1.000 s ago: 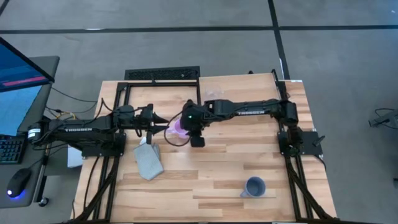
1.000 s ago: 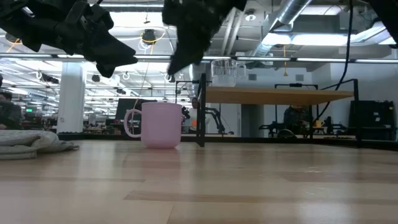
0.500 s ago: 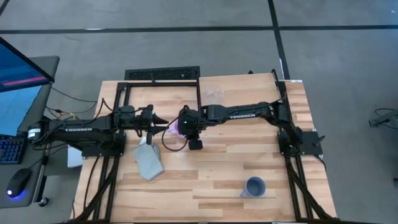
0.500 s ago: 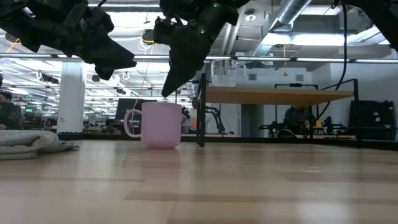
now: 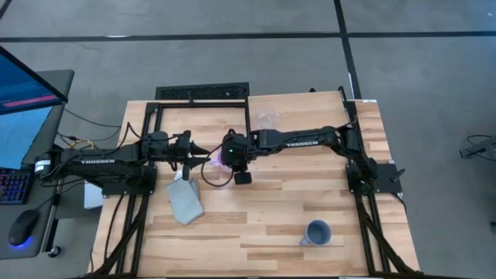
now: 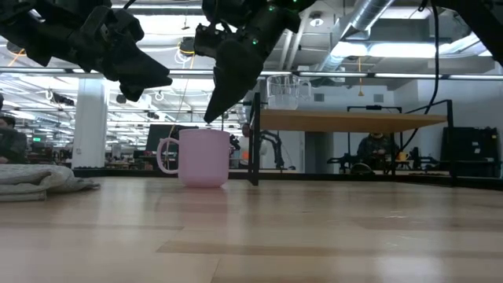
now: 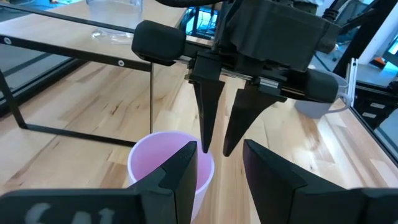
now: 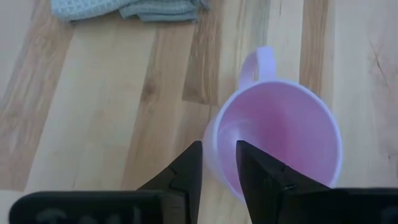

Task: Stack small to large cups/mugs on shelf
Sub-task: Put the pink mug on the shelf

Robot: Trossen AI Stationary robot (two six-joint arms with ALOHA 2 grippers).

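The pink-lilac mug [image 5: 218, 163] [image 6: 203, 157] [image 8: 280, 140] stands upright on the table, left of the shelf [image 5: 310, 108] [image 6: 346, 120]. My right gripper [image 5: 226, 159] [image 6: 211, 118] [image 8: 217, 162] points down just above the mug's rim, fingers open by a narrow gap, one over the inside and one over the outside of the wall. My left gripper [image 5: 200, 151] [image 7: 217, 158] hovers open, just left of the mug. The clear glass cup [image 5: 267, 118] [image 6: 283, 90] stands on the shelf. The blue-grey mug [image 5: 316, 232] stands near the table's near edge.
A folded grey-blue cloth [image 5: 186, 200] [image 6: 35, 181] lies on the table near the left arm. The shelf's black metal leg [image 6: 254, 141] stands right beside the pink mug. Bare wood stretches between the pink mug and the blue-grey mug.
My right gripper has moved toward the table's left and come down over the pink mug, its fingertips now just above the rim. Most of this happened in the first half second; since then it has hardly moved. The mug has stayed in place.
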